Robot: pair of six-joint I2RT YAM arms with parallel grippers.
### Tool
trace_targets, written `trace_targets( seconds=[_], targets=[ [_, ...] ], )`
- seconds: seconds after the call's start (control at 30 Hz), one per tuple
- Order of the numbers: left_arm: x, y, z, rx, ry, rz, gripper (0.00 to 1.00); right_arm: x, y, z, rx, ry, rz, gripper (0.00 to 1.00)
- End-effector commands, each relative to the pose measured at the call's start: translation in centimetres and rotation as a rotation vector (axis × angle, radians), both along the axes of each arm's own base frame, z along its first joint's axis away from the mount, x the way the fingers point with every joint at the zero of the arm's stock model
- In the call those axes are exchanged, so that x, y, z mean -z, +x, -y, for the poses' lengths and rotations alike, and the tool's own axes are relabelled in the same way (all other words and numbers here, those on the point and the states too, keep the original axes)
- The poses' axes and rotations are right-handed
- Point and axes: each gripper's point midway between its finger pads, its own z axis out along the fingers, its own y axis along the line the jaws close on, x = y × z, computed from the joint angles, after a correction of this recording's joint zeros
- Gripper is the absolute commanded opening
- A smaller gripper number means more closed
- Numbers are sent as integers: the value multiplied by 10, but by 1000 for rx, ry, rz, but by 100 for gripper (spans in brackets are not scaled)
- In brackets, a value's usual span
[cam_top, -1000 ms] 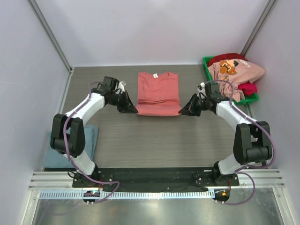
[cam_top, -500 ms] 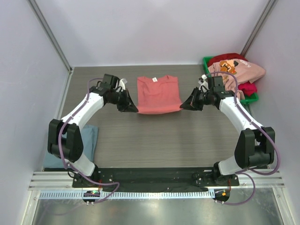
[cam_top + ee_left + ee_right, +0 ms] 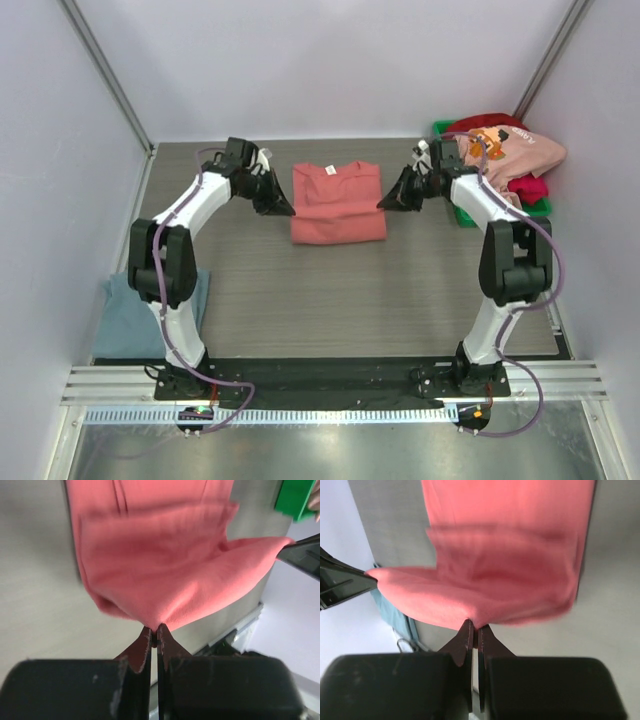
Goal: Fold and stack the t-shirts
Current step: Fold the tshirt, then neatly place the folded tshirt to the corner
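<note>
Saw a green bin [image 3: 441,131] far right, heaped with a light pink tee [image 3: 515,152] and a crimson tee [image 3: 528,188]; a grey-blue tee [image 3: 125,322] near left. Pinched the salmon-red t-shirt [image 3: 338,205] by its raised fold from both sides, left gripper [image 3: 284,208] and right gripper [image 3: 390,203] clamped tight on it, remainder flat on the table [image 3: 300,290].

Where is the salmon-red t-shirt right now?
In the top view, the salmon-red t-shirt lies at the far middle of the table, between the left tool and the right tool, each shut on one lifted corner.
</note>
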Motion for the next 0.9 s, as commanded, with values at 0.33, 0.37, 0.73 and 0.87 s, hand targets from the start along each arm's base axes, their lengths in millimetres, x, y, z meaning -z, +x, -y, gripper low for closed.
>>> trace_targets(
  seconds=[0.33, 0.37, 0.73, 0.87],
  targets=[
    [-13, 196, -10, -2, 143, 468, 39, -22, 218, 9, 60, 11, 402, 33],
    [-8, 204, -11, -14, 176, 487, 50, -22, 225, 0, 37, 23, 444, 57],
    [-13, 170, -32, -21, 260, 437, 66, -87, 194, -18, -79, 112, 563, 69],
    [20, 122, -13, 72, 90, 257, 67, -32, 159, -25, -98, 142, 383, 64]
  ],
)
